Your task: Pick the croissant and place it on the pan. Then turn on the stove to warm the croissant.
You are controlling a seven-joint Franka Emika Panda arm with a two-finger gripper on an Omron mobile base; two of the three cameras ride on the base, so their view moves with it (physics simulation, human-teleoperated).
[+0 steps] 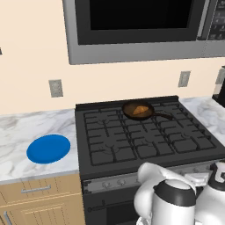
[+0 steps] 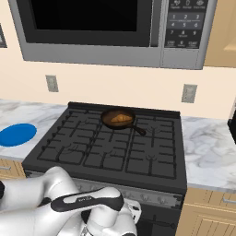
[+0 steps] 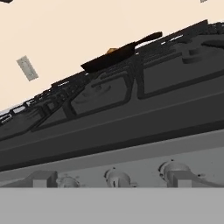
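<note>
A cream wall (image 1: 30,52) carries grey outlets (image 1: 56,88). A steel microwave (image 2: 110,32) hangs high on it. Marble counters (image 1: 26,127) top light wood cabinets (image 1: 39,202), and a blue plate (image 1: 48,149) lies near the left counter's front edge.

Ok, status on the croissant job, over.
Claw open, empty, low at the stove knobs. Croissant in pan, rear burner. Nothing in the way.

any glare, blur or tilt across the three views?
Left base view: flat, even light, sharp, no glare on the stove. Right base view: same, croissant crisp in the pan. Hand view: rolled, horizon slanted, knobs soft and grey at close range.
</note>
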